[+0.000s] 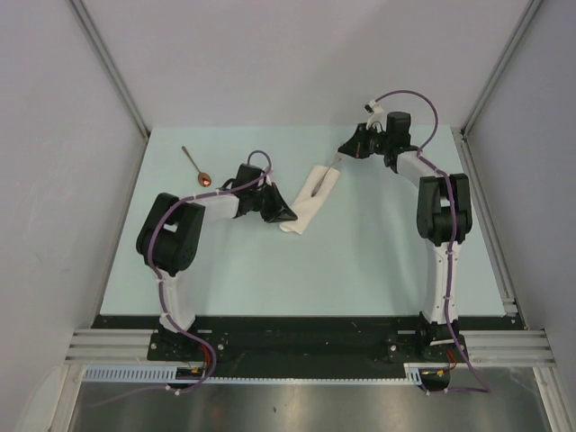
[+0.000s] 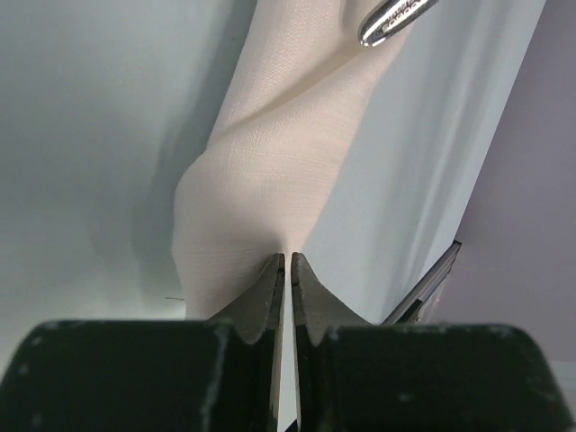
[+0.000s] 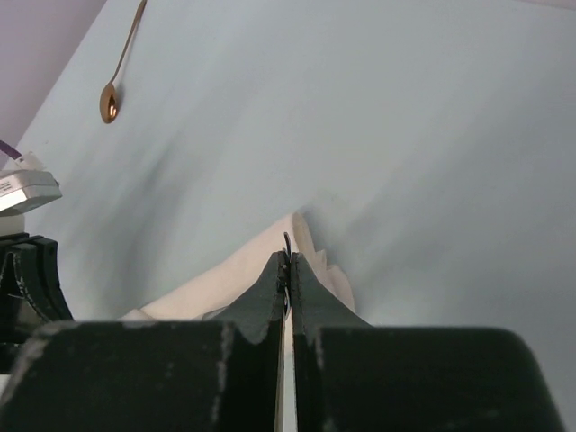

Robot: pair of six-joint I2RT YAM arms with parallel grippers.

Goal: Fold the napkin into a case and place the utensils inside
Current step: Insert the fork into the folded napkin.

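The left claw stands narrow, its two fingers nearly together and nipped on the near end of the case, a long cream-white fold of cloth. From that claw's tips the case runs straight ahead and away. In the left wrist view the cloth bulges up just in front of the fingertips and then lies flatter farther out. The right claw sits at the opposite, far end of the case, closed tight on the fork. The fork's thin silver shaft slants down from between that claw's fingers onto the cloth. In the right wrist view a slim dark sliver of the fork pokes out past the closed tips, with the case directly beneath and on both sides of them. A shiny metal end of the fork shows far ahead of the left claw, above the cloth. The spoon lies on the pale table, well apart to the left of the left claw and untouched.
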